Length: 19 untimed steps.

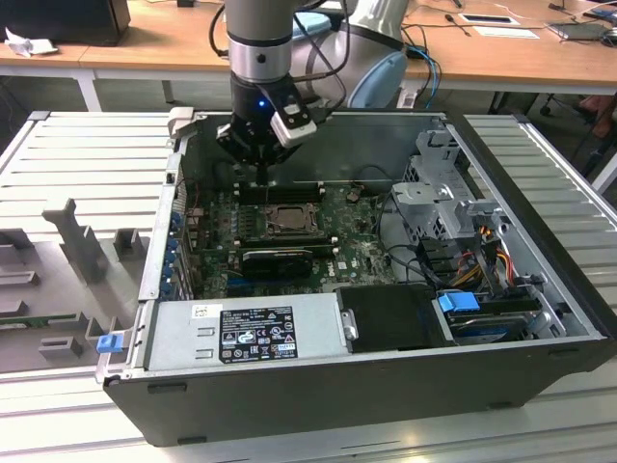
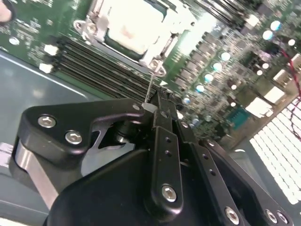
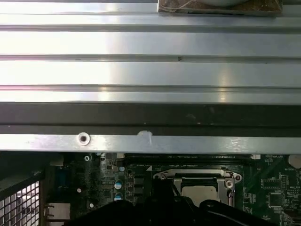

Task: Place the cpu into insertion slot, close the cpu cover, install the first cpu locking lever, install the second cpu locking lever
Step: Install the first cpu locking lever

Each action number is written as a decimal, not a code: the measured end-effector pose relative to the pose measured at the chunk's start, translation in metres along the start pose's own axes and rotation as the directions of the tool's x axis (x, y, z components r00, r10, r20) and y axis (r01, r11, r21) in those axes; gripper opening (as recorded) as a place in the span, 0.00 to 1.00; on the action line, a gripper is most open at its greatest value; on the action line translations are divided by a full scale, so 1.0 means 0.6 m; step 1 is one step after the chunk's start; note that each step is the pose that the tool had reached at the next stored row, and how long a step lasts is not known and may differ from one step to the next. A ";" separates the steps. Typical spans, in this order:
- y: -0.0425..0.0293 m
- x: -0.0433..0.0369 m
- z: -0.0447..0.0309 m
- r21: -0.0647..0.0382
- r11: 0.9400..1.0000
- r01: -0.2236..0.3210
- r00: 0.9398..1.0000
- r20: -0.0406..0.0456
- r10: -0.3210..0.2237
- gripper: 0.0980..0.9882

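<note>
- Open PC case [image 1: 540,318] lies on a ribbed metal bench [image 1: 87,154]; case walls box the board [image 1: 357,246] in on all sides, open only from above.
- Slot [image 1: 286,217] sits in the upper-centre part of the exterior view, just below the case's far wall [image 1: 357,145]; little room between that wall and the slot edge.
- First wrist view: same far wall's rim [image 3: 188,143] runs across mid-frame, slot [image 3: 200,186] close under it at lower centre-right.
- Cpu [image 1: 287,219] lies flat in the slot, pale top showing; cover [image 1: 269,209] down around it as a silver frame. In the second wrist view cpu [image 2: 134,23] is upper centre-left with the cover edge [image 2: 157,59] beside it.
- Arm comes straight down from top centre of the exterior view, wrist vertical, gripper [image 1: 262,176] pointing down just above the slot's far-left corner.
- Gripper [image 2: 155,106] in the second wrist view: fingers [image 2: 162,141] pressed together, tips pinching a thin wire lever [image 2: 149,87] that runs from the tips up to the cover's corner.
- Memory slots [image 2: 103,73] lie just beside the socket, between it and the gripper body in that view.
- Exterior view: long black card [image 1: 278,258] just below the slot; PSU [image 1: 246,333] lower left; drive cage [image 1: 448,193] and cable bundle [image 1: 482,256] at right, well apart from the gripper.
- Grey fixtures [image 1: 77,241] sit on the bench at left, outside the case.
</note>
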<state>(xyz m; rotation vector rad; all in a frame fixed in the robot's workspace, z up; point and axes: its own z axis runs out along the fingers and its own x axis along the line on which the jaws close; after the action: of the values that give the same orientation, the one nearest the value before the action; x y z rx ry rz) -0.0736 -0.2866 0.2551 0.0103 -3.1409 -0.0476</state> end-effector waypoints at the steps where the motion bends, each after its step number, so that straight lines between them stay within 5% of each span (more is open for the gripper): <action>1: 0.000 -0.005 0.000 0.000 1.000 0.000 1.000 -0.001 0.000 0.01; 7: 0.000 -0.028 0.001 -0.006 1.000 0.002 1.000 -0.001 -0.002 0.01; 8: 0.000 -0.028 0.001 -0.024 1.000 0.002 1.000 -0.001 -0.002 0.01; 9: -0.002 -0.029 0.002 -0.057 0.998 0.003 1.000 0.000 -0.003 0.01; 10: -0.005 -0.031 0.006 -0.061 0.998 0.002 1.000 0.000 -0.002 0.01; 19: -0.006 -0.050 0.036 -0.061 0.998 0.024 1.000 0.001 -0.024 0.01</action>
<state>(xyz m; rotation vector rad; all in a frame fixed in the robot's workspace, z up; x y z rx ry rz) -0.0438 -0.2893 0.2335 0.0475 -3.1380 -0.1441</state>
